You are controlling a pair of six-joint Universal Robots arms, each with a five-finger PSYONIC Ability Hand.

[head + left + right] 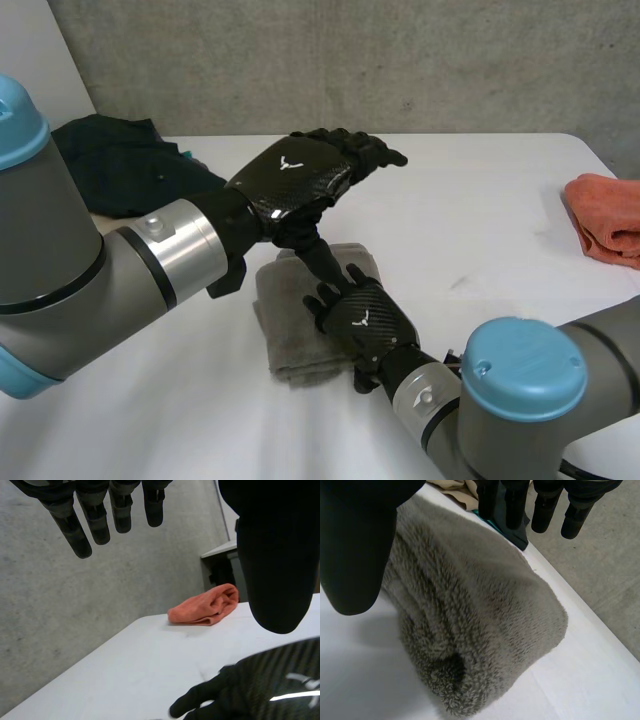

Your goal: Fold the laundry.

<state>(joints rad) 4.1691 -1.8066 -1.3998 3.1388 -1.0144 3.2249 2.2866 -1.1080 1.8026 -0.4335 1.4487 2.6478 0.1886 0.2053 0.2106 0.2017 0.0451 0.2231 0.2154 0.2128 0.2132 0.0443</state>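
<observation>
A folded grey towel point(295, 345) lies on the white table point(480, 230) near the front middle; in the right wrist view the grey towel point(480, 625) is a thick, fluffy bundle under my palm. My right hand point(365, 320) hovers over the towel's right part, open, its fingers point(545, 505) straight and its thumb point(355, 545) apart from them. My left hand point(300, 175) hangs above and behind the towel, open and holding nothing, with straight fingers point(95, 520) and its thumb point(272, 570) pointing down toward the right hand point(270, 685).
A heap of dark clothes point(130, 165) lies at the table's back left; its dark green edge point(512, 525) shows beyond the towel. A crumpled orange cloth point(610, 215) sits at the right edge, the same orange cloth point(205, 607) near the far corner. A concrete wall point(350, 60) stands behind.
</observation>
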